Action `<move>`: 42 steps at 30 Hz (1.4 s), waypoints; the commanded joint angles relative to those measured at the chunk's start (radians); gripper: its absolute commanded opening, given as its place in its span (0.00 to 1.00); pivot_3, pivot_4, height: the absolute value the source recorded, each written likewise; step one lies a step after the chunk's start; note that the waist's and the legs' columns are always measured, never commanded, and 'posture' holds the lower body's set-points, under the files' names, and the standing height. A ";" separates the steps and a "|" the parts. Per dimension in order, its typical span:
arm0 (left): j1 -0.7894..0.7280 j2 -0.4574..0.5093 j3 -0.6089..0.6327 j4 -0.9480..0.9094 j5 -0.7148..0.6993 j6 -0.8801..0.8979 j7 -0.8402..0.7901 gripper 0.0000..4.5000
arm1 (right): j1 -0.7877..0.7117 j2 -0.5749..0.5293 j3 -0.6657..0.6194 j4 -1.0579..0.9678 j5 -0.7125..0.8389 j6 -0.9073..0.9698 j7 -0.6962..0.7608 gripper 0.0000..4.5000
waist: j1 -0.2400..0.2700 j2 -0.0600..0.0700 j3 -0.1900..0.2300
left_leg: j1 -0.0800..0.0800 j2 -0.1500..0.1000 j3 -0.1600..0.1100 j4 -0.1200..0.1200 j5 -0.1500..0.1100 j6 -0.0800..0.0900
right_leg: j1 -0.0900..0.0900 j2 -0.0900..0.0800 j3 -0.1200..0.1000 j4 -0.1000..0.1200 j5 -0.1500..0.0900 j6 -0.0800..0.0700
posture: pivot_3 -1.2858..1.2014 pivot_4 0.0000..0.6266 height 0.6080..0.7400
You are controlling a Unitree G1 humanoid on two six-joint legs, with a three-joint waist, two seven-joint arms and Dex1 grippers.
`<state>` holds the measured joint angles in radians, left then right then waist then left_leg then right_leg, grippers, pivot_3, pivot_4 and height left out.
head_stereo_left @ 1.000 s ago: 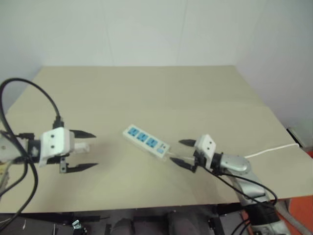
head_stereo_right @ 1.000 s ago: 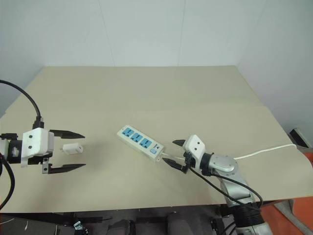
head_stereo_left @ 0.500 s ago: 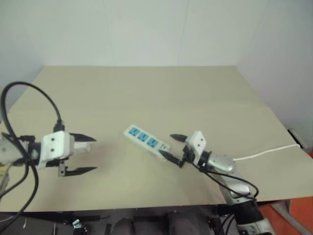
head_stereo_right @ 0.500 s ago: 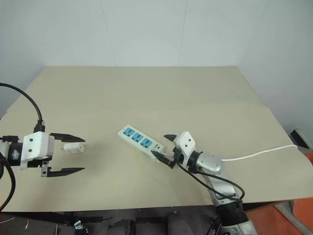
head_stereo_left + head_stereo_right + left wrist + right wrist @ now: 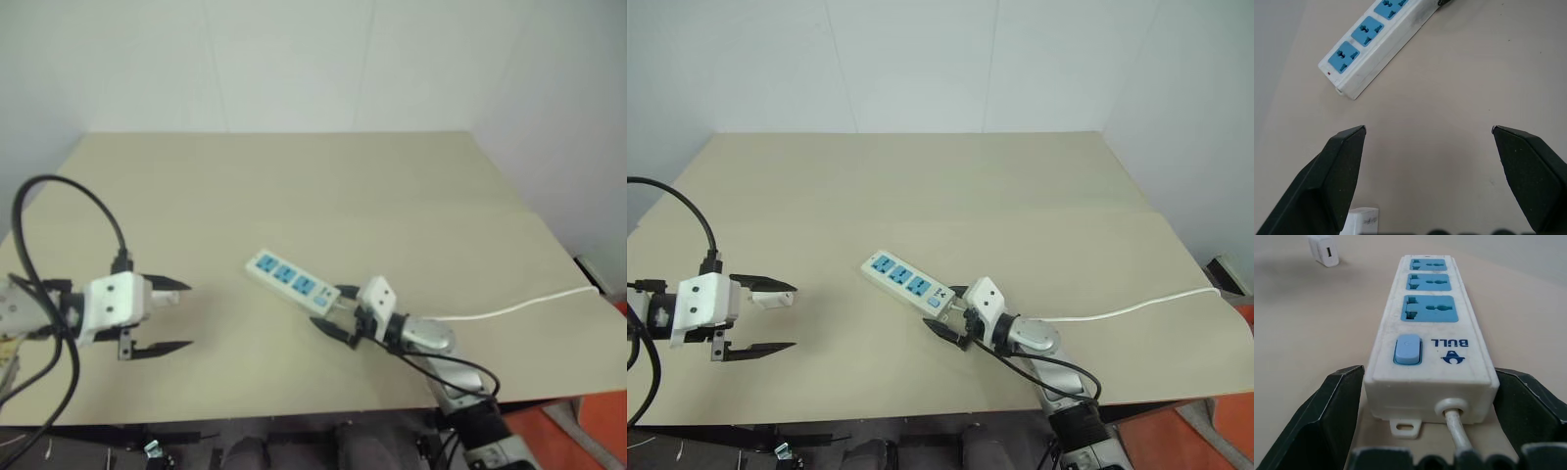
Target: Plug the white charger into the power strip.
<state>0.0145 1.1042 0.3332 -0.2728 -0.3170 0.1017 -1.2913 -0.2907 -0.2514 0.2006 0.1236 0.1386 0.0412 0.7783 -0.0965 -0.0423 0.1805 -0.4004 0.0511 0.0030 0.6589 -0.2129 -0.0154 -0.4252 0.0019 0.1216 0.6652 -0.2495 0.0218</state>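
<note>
The power strip (image 5: 906, 284) is a white bar with three blue sockets, lying slantwise at the table's middle. My right gripper (image 5: 941, 310) is open, and its black fingers (image 5: 1337, 416) stand on either side of the strip's switch end (image 5: 1408, 350), where the cord leaves. The white charger (image 5: 776, 299) lies on the table to the left, well apart from the strip. My left gripper (image 5: 792, 315) is open over it, the charger (image 5: 1362, 221) sitting close beside one finger near its base. The right wrist view has the charger (image 5: 1325, 249) far beyond the strip.
The strip's thin white cord (image 5: 1117, 311) runs right to the table's right edge. A thick black cable (image 5: 676, 211) loops above my left arm. The beige table (image 5: 950, 186) spreads wide behind the strip, with a white wall beyond.
My right gripper has slid left along the cord and now straddles the strip's switch end. The left gripper has sunk slightly; the charger and the strip have stayed put.
</note>
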 commanded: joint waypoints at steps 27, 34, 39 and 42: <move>-0.176 0.036 -0.078 0.074 0.007 -0.061 -0.010 1.00 | -0.067 -0.045 0.037 0.100 0.067 -0.127 0.249 0.76 | 0.000 -0.001 -0.001 | 0.002 0.000 0.000 0.000 0.000 0.000 | 0.001 0.000 0.000 0.001 0.000 0.000 | 0.52 0.24 1.00; -0.559 0.110 -0.365 0.360 0.202 -0.080 -0.173 1.00 | -0.152 -0.071 0.065 0.184 0.077 -0.136 0.403 0.76 | -0.001 -0.001 -0.001 | 0.002 0.000 0.000 0.000 0.000 0.000 | 0.001 0.002 0.001 0.001 0.000 0.000 | 0.52 0.24 1.00; -0.873 0.033 -0.588 0.557 0.425 -0.104 -0.271 1.00 | -0.183 -0.060 0.072 0.227 0.075 -0.128 0.437 0.76 | 0.001 -0.001 -0.001 | 0.001 0.000 -0.003 0.000 0.000 0.000 | 0.001 0.006 0.002 0.000 0.000 0.000 | 0.52 0.24 1.00; -1.027 0.017 -0.751 0.661 0.454 -0.122 -0.320 1.00 | -0.189 -0.050 0.073 0.243 0.065 -0.128 0.426 0.76 | -0.002 -0.001 -0.001 | -0.001 0.000 -0.004 0.001 0.000 0.000 | 0.000 0.006 0.002 0.001 0.000 0.000 | 0.52 0.24 1.00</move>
<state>-0.9664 1.1093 -0.3736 0.3547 0.1181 -0.0054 -1.5869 -0.4738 -0.3104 0.2598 0.3634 0.2132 -0.0799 1.1976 -0.0990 -0.0433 0.1799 -0.4009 0.0513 -0.0005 0.6596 -0.2129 -0.0151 -0.4253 0.0084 0.1240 0.6657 -0.2493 0.0214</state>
